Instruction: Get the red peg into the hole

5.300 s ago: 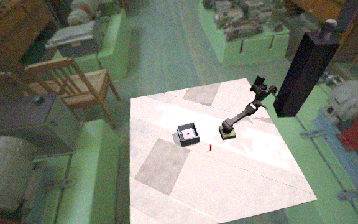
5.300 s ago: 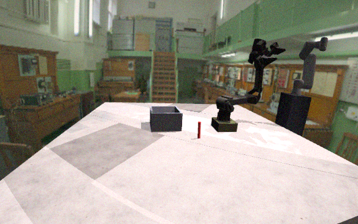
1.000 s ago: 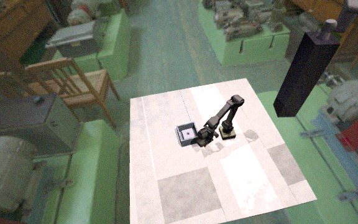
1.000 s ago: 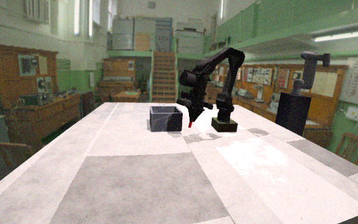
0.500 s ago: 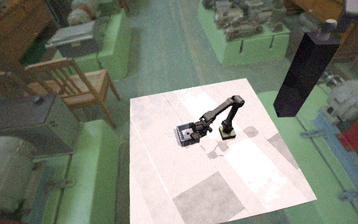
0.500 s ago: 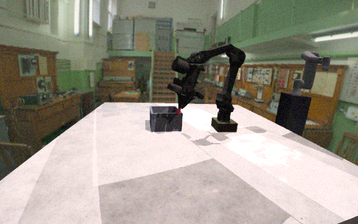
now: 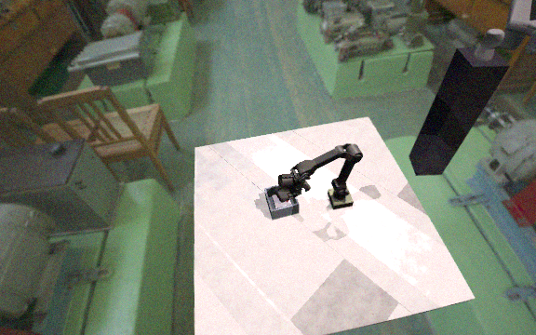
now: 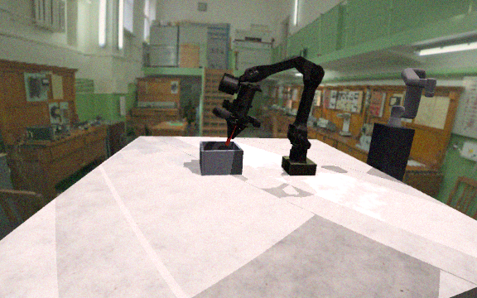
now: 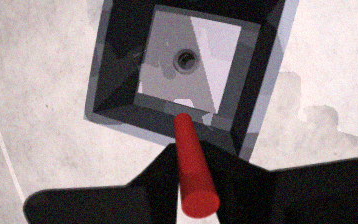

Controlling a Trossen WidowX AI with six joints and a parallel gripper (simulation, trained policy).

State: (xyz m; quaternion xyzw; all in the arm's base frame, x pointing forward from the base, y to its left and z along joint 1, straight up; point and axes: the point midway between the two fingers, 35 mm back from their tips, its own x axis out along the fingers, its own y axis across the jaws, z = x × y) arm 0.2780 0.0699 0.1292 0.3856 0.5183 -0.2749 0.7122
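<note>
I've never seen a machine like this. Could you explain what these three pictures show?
The dark machine is one jointed arm, standing on a small square base on a pale table. At its end is a gripper, a two-fingered hand, now closed on a red peg.

The first picture looks down from high up. The second looks across the table from the side. The third comes from the arm's wrist, looking past the fingers.

On the table stands a grey open box. Inside, at the bottom, is a plate with a round hole. The peg is held tilted at the box's opening, out of the hole.
</note>
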